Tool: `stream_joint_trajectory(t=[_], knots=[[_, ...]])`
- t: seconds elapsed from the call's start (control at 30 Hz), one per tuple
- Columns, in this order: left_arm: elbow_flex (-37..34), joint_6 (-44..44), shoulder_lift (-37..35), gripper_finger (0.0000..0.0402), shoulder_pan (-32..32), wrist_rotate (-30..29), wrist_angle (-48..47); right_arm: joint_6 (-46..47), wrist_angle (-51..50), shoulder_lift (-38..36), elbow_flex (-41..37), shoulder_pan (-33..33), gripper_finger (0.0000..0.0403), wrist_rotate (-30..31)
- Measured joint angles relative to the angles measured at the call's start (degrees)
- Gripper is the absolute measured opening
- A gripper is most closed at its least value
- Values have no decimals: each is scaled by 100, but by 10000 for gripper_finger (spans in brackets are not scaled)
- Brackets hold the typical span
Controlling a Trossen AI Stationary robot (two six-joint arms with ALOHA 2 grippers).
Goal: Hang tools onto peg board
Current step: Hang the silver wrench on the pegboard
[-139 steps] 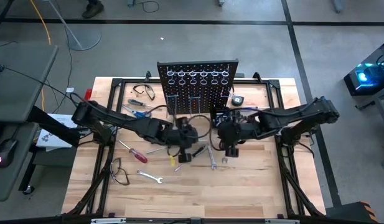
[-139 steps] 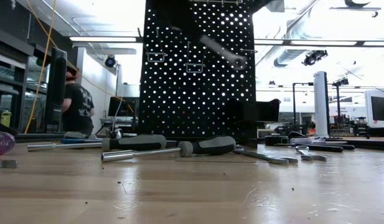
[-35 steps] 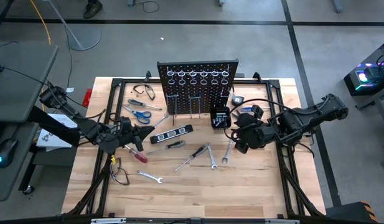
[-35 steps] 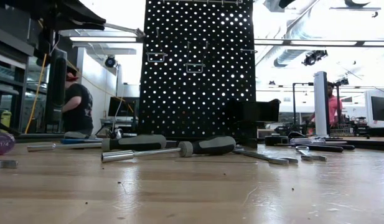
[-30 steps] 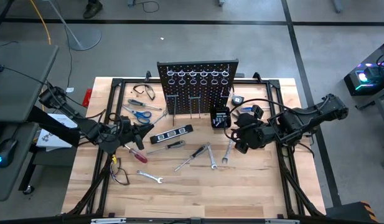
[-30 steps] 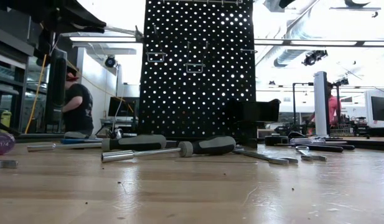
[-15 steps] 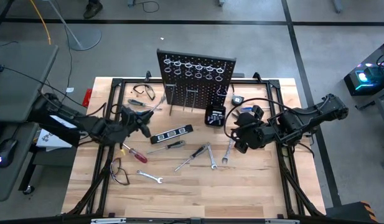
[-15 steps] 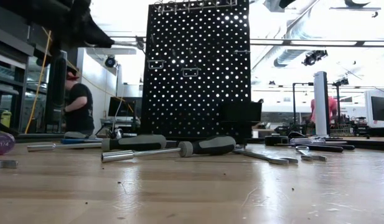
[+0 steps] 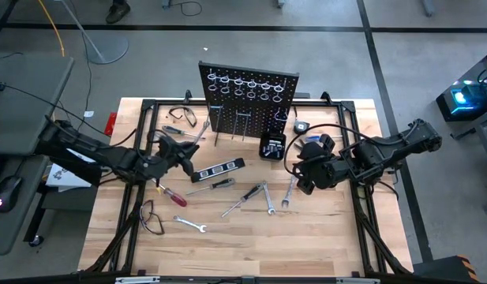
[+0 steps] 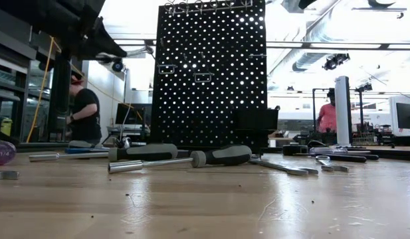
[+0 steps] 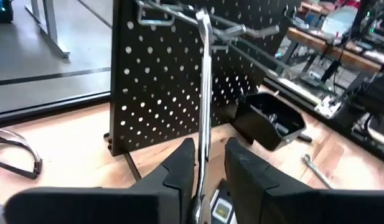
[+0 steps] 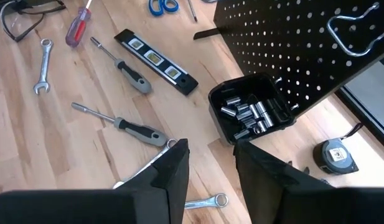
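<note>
1. Your left hand [image 11: 201,171] is by the left edge of the black perforated peg board [image 9: 246,101], which stands tilted at the back of the pale wooden table [image 9: 322,237].
2. A long silver wrench [image 11: 205,93] runs up between its fingers toward the board's thin metal hooks [image 11: 241,31]; the fingers look slightly parted, and you cannot tell if they grip it.
3. Your right hand [image 12: 207,165] waits above the table's right half, fingers parted and holding nothing, near the small black box of sockets [image 12: 254,112].
4. Grey-handled screwdrivers [image 9: 227,183], a red-handled screwdriver [image 9: 175,197] and silver wrenches [image 9: 189,225] lie on the table.
</note>
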Motion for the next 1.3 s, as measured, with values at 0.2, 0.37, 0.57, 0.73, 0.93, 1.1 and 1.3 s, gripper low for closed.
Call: stream_joint_trajectory(t=[0.2, 0.37, 0.57, 0.73, 0.93, 1.1, 1.3], knots=[[0, -431, 129, 128, -4, 318, -416, -44, -43, 0, 0, 2, 124, -293], [0, -694, 142, 167, -4, 465, -825, -61, -70, 0, 0, 2, 124, -293], [-2, -712, 142, 197, -6, 484, -1110, -43, -163, 0, 0, 0, 124, -312], [-2, -894, 140, 206, -6, 483, -1090, 583, -546, 0, 0, -59, 124, -98], [-2, -950, 140, 207, -6, 512, -1082, 887, -514, 0, 0, -430, 118, 588], [-2, -691, 140, 204, -6, 477, -734, 680, -562, 0, 0, -944, 77, 611], [365, 177, 135, 163, 252, 247, -690, 303, -565, 0, 0, -1331, 8, 133]])
